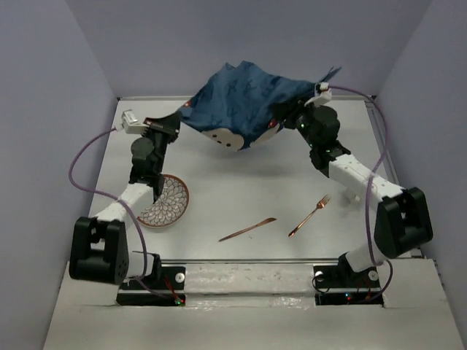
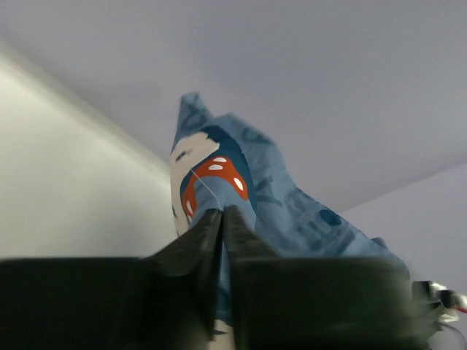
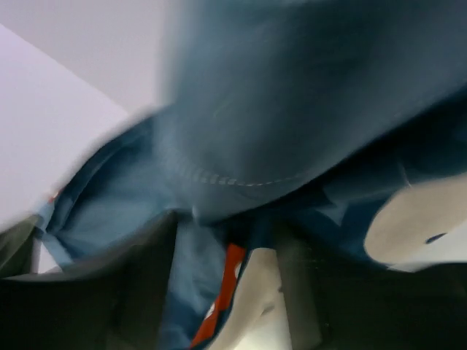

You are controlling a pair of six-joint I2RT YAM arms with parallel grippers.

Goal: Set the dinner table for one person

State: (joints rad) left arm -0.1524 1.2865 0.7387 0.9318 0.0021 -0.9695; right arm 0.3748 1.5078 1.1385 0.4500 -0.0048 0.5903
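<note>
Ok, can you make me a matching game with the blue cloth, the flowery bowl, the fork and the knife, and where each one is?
Things:
1 blue cloth
2 flowery bowl
3 fork
4 knife

Places:
A on the table, farthest right of these
B lifted up in the air
C lying between bowl and fork
D on the table, farthest left of these

Pairs: 1-B, 2-D, 3-A, 4-C

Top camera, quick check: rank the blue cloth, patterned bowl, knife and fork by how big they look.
1. blue cloth: clearly largest, though it hangs lifted, nearer the camera.
2. patterned bowl: next by area.
3. knife and fork: about equally long and thin, too alike to rank.
</note>
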